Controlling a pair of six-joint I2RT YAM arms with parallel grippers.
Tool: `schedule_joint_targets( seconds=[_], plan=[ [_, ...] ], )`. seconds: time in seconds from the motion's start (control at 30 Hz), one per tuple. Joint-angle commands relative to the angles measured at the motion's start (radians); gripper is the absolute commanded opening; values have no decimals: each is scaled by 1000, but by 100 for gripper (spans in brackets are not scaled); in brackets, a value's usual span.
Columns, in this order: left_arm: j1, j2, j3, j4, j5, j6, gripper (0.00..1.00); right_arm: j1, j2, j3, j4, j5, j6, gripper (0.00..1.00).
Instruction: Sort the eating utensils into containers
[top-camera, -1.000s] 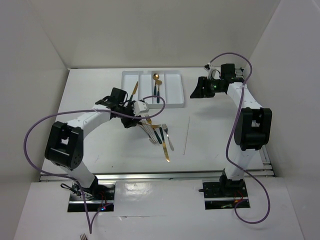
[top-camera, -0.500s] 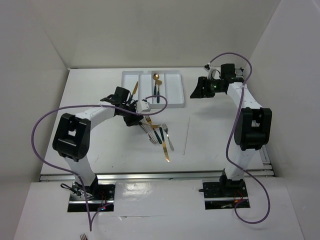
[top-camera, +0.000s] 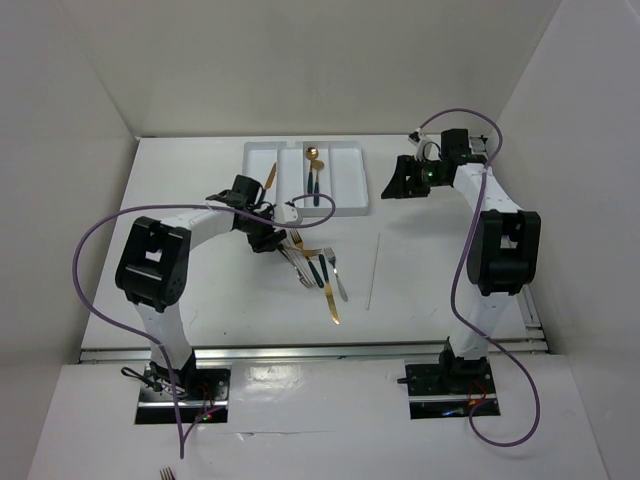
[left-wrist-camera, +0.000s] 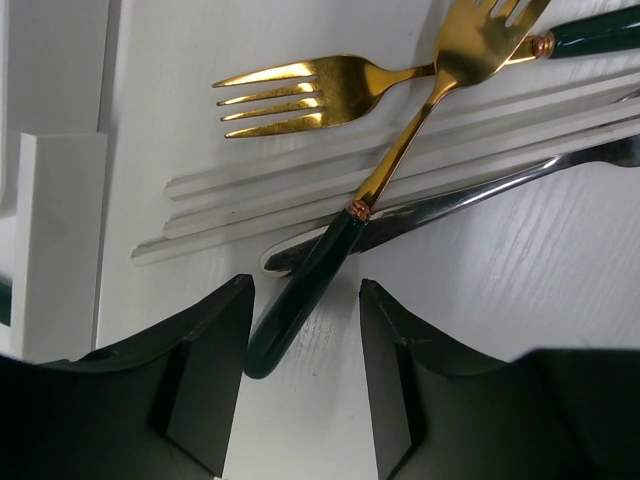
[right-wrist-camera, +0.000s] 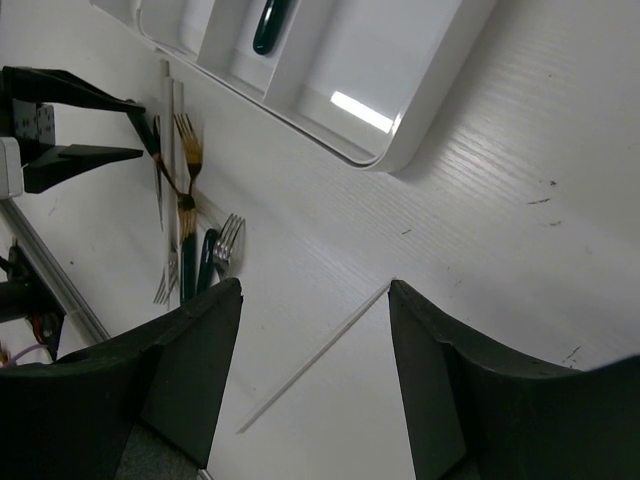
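Note:
The white tray (top-camera: 345, 185) lies at the back centre, with a gold knife (top-camera: 270, 178) in a left compartment and a gold spoon with a teal handle (top-camera: 313, 172) in a middle one. A pile of utensils (top-camera: 318, 268) lies in front of the tray. My left gripper (top-camera: 268, 238) is open and low at the pile's far-left end. In the left wrist view, my left gripper (left-wrist-camera: 305, 300) has the teal handle (left-wrist-camera: 290, 310) of a gold fork (left-wrist-camera: 480, 30) between its fingers, unclamped. A second gold fork (left-wrist-camera: 290, 95), pale sticks (left-wrist-camera: 300, 185) and a silver utensil (left-wrist-camera: 480, 195) lie under it. My right gripper (top-camera: 396, 180) is open and empty beside the tray's right end.
One pale stick (top-camera: 373, 270) lies alone to the right of the pile and also shows in the right wrist view (right-wrist-camera: 320, 350). The tray's corner (right-wrist-camera: 400, 110) is just ahead of my right gripper (right-wrist-camera: 315, 290). The tray's edge (left-wrist-camera: 60, 240) is just beyond my left gripper. White walls enclose the table.
My left arm has swung its elbow forward and the gripper has settled at the pile's far-left end. The right arm has hardly moved.

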Motion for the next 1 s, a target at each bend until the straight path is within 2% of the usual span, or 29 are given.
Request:
schedule_joint_targets(
  seconds=[0.0, 0.17, 0.37, 0.4, 0.5, 0.67, 0.83, 0.97],
  plan=[
    [7, 24, 35, 13, 40, 47, 58, -14, 8, 48, -19, -1, -18, 68],
    [7, 33, 16, 13, 50, 47, 33, -14, 8, 48, -19, -1, -18, 68],
    [7, 33, -5, 47, 60, 19, 26, -14, 17, 57, -19, -1, -18, 68],
    [7, 33, -5, 47, 60, 7, 17, -14, 17, 57, -19, -1, -18, 68],
    [7, 20, -16, 47, 60, -7, 0, -14, 17, 57, -19, -1, -18, 68],
    [17, -95, -91, 58, 72, -18, 0, -14, 8, 57, -19, -1, -9, 68],
    [7, -314, -116, 19, 127, -50, 0, -14, -13, 36, 3, -1, 0, 67],
    [-61, -443, -88, -22, 136, -88, 0, -5, -24, 16, 12, 28, 0, 67]
  ],
)
